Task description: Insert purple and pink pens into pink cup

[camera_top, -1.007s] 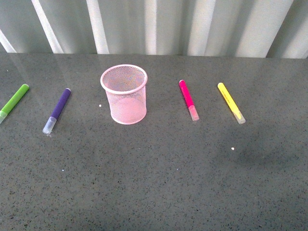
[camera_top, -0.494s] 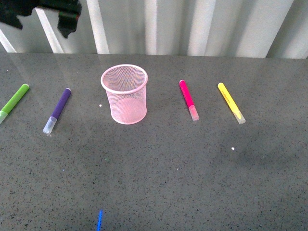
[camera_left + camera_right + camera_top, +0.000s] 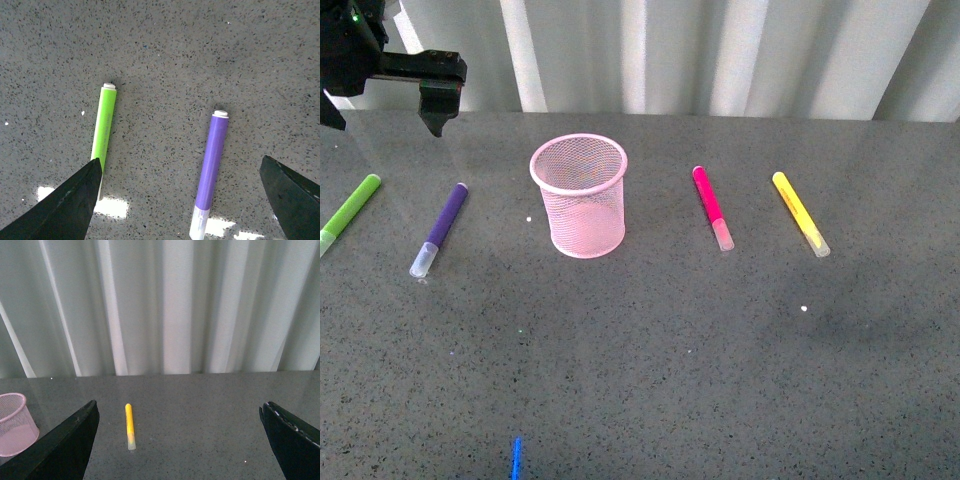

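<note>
The pink cup [image 3: 580, 195], a round mesh holder, stands upright at the middle of the grey table. The purple pen [image 3: 440, 228] lies flat to its left and the pink pen [image 3: 710, 206] to its right, both with caps toward me. My left gripper [image 3: 385, 125] hangs open above the far left of the table, behind the purple pen. In the left wrist view the purple pen [image 3: 211, 172] lies between the open jaws of that gripper [image 3: 181, 162], well below them. My right gripper [image 3: 179, 407] is open and empty, with the cup [image 3: 15, 417] at the frame's edge.
A green pen [image 3: 348, 212] lies left of the purple one, also seen as the green pen [image 3: 103, 130] beside one finger. A yellow pen [image 3: 799, 212] lies right of the pink pen. A pale curtain [image 3: 670, 50] backs the table. A small blue streak [image 3: 517, 458] shows at the near edge.
The left gripper came into the front view at the top left and has dropped lower. The pens and the cup have not moved.
</note>
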### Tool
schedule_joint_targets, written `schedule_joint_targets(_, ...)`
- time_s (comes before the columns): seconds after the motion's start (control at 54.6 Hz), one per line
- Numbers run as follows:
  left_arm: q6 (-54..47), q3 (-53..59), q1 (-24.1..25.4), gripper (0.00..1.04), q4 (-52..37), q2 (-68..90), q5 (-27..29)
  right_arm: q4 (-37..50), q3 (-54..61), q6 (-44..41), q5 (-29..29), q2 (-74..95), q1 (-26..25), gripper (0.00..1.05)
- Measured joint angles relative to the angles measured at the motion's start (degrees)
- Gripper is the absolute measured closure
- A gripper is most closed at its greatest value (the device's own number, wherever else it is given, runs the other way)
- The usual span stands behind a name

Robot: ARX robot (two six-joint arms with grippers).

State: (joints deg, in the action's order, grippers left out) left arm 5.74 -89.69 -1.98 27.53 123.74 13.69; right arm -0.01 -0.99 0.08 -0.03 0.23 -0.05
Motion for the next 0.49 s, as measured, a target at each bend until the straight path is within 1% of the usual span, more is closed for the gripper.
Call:
schedule_joint_targets(0.311,2.0,-2.0,-1.1,0.07,-0.6,5.0,-0.7,0.0,0.0,0.0,0.0,0.0,0.0,0.07)
schedule_joint_targets(0.494,2.1,-4.4,-2.1,0.07,-0.9,8.4,-2.2,0.0,0.0,0.0,0.0,0.0,0.0,0.07)
